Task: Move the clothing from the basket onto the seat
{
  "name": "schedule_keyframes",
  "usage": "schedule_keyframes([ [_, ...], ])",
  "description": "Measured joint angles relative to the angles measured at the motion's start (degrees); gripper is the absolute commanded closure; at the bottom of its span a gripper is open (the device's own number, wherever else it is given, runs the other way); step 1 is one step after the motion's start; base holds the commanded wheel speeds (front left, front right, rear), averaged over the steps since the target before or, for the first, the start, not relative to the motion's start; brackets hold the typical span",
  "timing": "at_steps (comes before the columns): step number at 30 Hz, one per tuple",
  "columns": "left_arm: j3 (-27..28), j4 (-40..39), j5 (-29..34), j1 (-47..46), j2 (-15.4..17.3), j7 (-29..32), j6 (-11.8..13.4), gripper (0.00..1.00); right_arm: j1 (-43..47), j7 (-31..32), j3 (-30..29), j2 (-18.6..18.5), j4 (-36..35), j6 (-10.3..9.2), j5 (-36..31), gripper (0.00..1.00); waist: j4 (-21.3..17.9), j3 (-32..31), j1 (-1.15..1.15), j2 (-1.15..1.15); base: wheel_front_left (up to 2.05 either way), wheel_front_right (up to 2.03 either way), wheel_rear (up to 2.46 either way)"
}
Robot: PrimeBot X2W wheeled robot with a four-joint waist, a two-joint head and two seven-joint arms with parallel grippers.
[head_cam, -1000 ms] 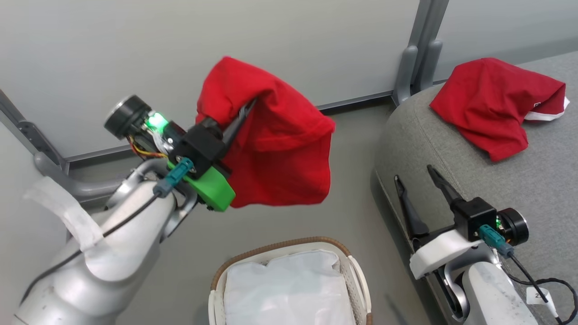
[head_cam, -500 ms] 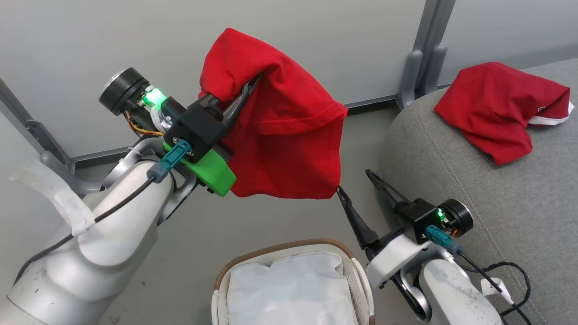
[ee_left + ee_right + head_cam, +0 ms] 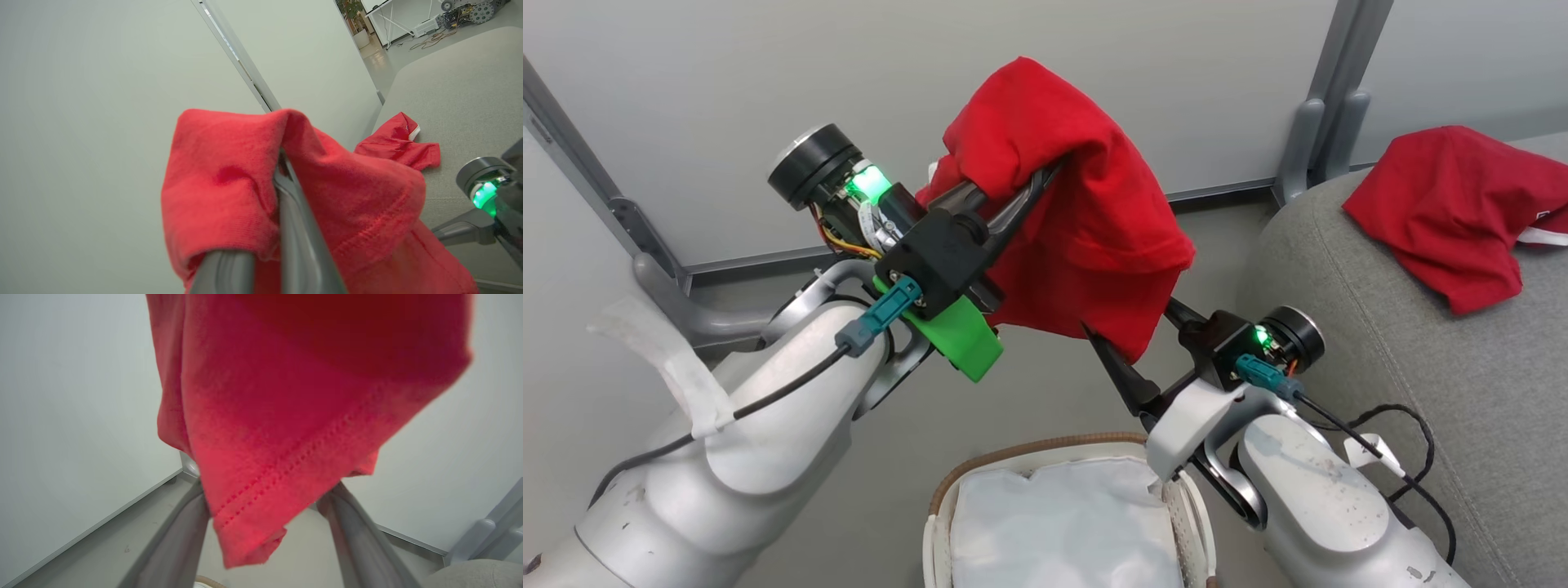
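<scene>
Head view | left gripper (image 3: pixel 1033 184) clamps draped red clothing (image 3: pixel 1094 237) | right gripper (image 3: pixel 1131 322) wide astride its corner

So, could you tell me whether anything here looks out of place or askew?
Nothing is damaged or spilled. The held red garment is bunched over the shut left end effector, one corner dangling between the fingers of the open right end effector. Another red garment lies crumpled near the grey seat corner.
</scene>
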Motion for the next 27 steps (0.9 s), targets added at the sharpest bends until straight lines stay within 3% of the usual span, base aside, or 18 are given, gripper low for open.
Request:
schedule_keyframes([
  [3, -0.3, -0.2, -0.5, 0.0, -0.1, 0.2, 0.0, 1.0, -1.7, 0.0, 1.8, 0.0, 0.4, 0.0, 1.0, 0.01, 0.5, 0.3, 0.0, 0.0, 0.0, 0.0, 0.0],
  [4, -0.4, -0.2, -0.7, 0.0, -0.1, 0.2, 0.0, 1.0, -2.1, 0.0, 2.0, 0.0, 0.6, 0.0, 1.1, 0.24, 0.6, 0.3, 0.0, 0.0, 0.0, 0.0, 0.0],
  [5, -0.5, -0.2, -1.0, 0.1, -0.1, 0.2, 0.0, 1.0, -2.4, 0.0, 2.1, 0.0, 0.7, 0.0, 1.3, 0.56, 0.7, 0.4, 0.0, 0.0, 0.0, 0.0, 0.0],
  [7, -0.5, -0.1, -1.4, 0.2, -0.2, 0.2, 0.0, 1.0, -2.8, 0.0, 2.3, 0.0, 1.0, 0.0, 1.3, 0.75, 1.0, 0.4, 0.0, 0.0, 0.0, 0.0, 0.0],
  [8, -0.5, 0.0, -1.6, 0.4, -0.2, 0.2, 0.0, 1.0, -3.0, 0.0, 2.3, 0.0, 1.0, 0.0, 1.3, 0.93, 1.0, 0.4, 0.0, 0.0, 0.0, 0.0, 0.0],
  [9, -0.5, 0.1, -1.9, 0.8, -0.3, 0.2, 0.1, 1.0, -3.2, 0.0, 2.3, 0.0, 1.0, 0.0, 1.3, 1.0, 1.1, 0.4, 0.0, 0.0, 0.0, 0.0, 0.0],
  [20, 0.9, 3.7, -5.8, 5.5, -0.1, -0.6, 1.5, 1.0, -1.9, 0.0, 1.9, 0.2, -1.3, 0.0, 0.6, 1.0, 1.0, 0.3, 0.0, 0.0, 0.0, 0.0, 0.0],
  [25, 1.4, 6.5, -8.4, 9.0, -1.5, -1.4, 2.2, 1.0, -0.6, 0.0, -0.1, 0.2, -3.3, 0.0, 0.4, 1.0, 0.7, 0.5, 0.0, 0.0, 0.0, 0.0, 0.0],
  [26, 1.4, 7.3, -8.9, 9.8, -1.9, -1.5, 2.5, 0.8, -0.5, 0.0, -0.6, 0.2, -3.7, 0.0, 0.3, 1.0, 0.6, 0.6, 0.0, 0.0, 0.0, 0.0, 0.0],
  [27, 1.5, 8.2, -9.1, 10.7, -2.2, -1.5, 2.5, 0.71, -0.3, 0.0, -1.2, 0.2, -4.1, 0.0, 0.2, 1.0, 0.5, 0.7, 0.0, 0.0, 0.0, 0.0, 0.0],
])
